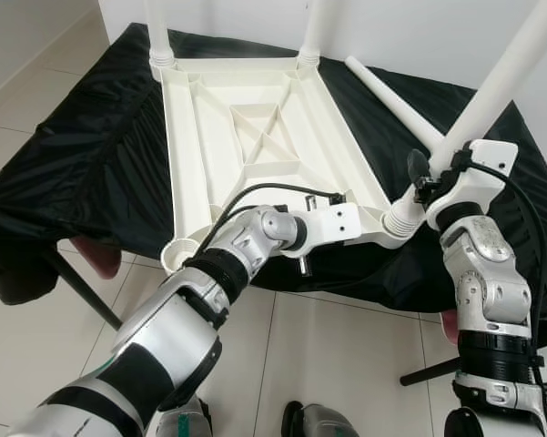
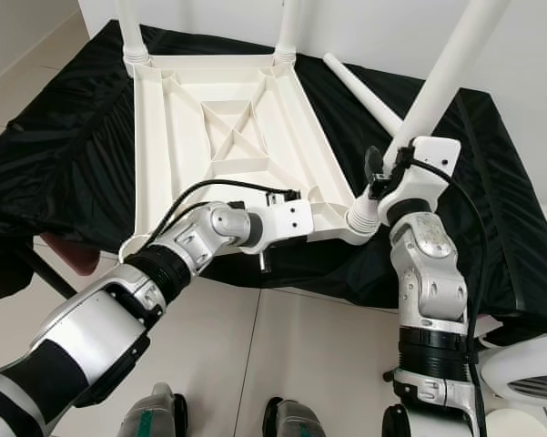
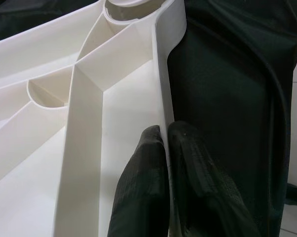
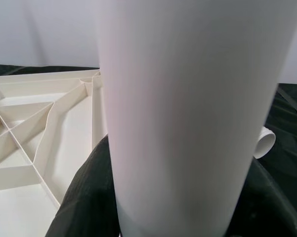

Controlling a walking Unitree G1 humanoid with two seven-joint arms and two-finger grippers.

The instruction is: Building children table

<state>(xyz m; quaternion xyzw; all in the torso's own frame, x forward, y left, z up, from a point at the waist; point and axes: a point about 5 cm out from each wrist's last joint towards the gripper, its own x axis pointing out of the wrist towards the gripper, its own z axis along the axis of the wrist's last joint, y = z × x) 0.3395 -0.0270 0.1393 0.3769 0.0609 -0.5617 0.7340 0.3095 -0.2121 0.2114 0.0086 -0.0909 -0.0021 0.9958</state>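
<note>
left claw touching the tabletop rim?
Touching. The left wrist view shows the left claw with one black finger on each side of the white tabletop rim, pinching it with no gap.

White tabletop (image 1: 255,137) is seen upside down on black cloth (image 1: 82,155), ribs up. Two legs are fitted at far corners; near-left socket (image 1: 177,253) is seen open. Loose leg (image 1: 391,102) lies on cloth beside tabletop. Left arm (image 1: 255,238) is reached to near rim. Leg (image 1: 505,77) at near-right corner is gripped by right gripper (image 1: 437,173), tilted to the right.
</note>
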